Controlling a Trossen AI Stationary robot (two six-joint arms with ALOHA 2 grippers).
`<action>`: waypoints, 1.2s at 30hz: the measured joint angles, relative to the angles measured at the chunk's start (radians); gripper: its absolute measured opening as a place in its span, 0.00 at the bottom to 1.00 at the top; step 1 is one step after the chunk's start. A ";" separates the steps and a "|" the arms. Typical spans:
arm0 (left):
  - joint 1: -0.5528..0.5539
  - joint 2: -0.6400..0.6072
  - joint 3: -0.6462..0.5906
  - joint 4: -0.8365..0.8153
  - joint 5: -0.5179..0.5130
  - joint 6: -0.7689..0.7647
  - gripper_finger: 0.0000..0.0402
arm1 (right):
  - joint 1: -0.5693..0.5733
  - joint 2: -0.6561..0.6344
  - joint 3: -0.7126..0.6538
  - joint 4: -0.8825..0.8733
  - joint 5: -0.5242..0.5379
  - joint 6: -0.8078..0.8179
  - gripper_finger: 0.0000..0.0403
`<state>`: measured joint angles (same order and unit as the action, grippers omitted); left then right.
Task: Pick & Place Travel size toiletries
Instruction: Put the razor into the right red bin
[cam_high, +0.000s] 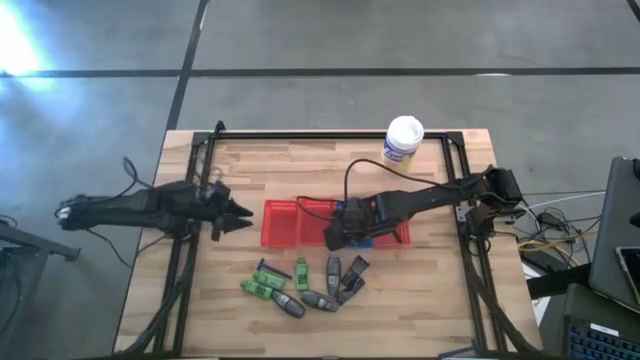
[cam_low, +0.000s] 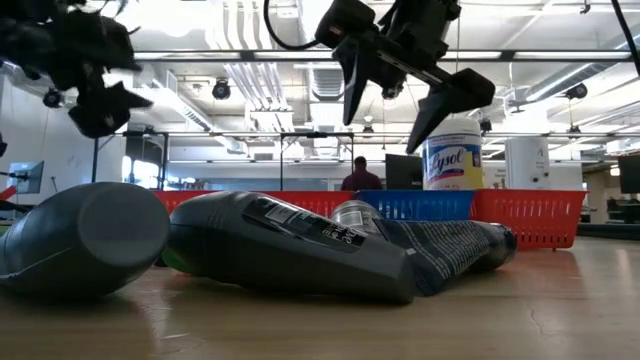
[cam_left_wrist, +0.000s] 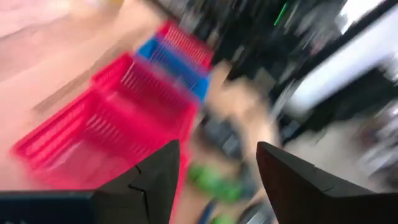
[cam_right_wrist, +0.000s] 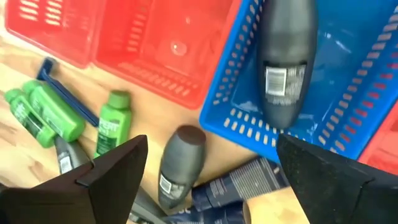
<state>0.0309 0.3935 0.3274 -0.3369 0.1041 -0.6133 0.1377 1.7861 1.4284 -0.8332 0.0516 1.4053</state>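
My right gripper (cam_high: 345, 236) hangs open above the blue basket (cam_right_wrist: 354, 106), clear of it in the low view (cam_low: 400, 95). One grey oval tube (cam_right_wrist: 286, 68) lies flat on the blue basket's floor. The other toiletries lie on the table toward its near edge: green bottles (cam_high: 262, 288) (cam_right_wrist: 115, 121), grey tubes (cam_high: 320, 300) (cam_right_wrist: 180, 165), dark purple packets (cam_high: 352, 276) (cam_right_wrist: 242, 186) and a thin blue-handled stick (cam_right_wrist: 65, 93). My left gripper (cam_high: 244, 215) is open and raised left of the red basket (cam_high: 280, 222), holding nothing (cam_left_wrist: 217, 146).
Red mesh baskets (cam_right_wrist: 124, 37) stand on both sides of the blue one in a row across the table's middle. A white canister with a yellow-blue label (cam_high: 403, 140) stands near the far edge. A black frame (cam_high: 190, 180) borders the table. A person stands far off in the room (cam_low: 360, 175).
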 joint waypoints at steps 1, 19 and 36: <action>-0.005 0.037 0.017 -0.029 0.000 0.049 0.54 | -0.001 -0.001 0.005 -0.003 0.003 -0.008 0.87; -0.341 0.591 0.180 -0.073 -0.105 0.523 0.46 | -0.007 -0.028 0.018 -0.156 0.012 -0.062 0.78; -0.479 0.871 0.235 0.033 -0.213 0.594 0.30 | -0.007 -0.035 0.018 -0.156 0.031 -0.082 0.85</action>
<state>-0.4484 1.2649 0.5629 -0.3041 -0.1086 -0.0193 0.1310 1.7512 1.4460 -0.9890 0.0826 1.3236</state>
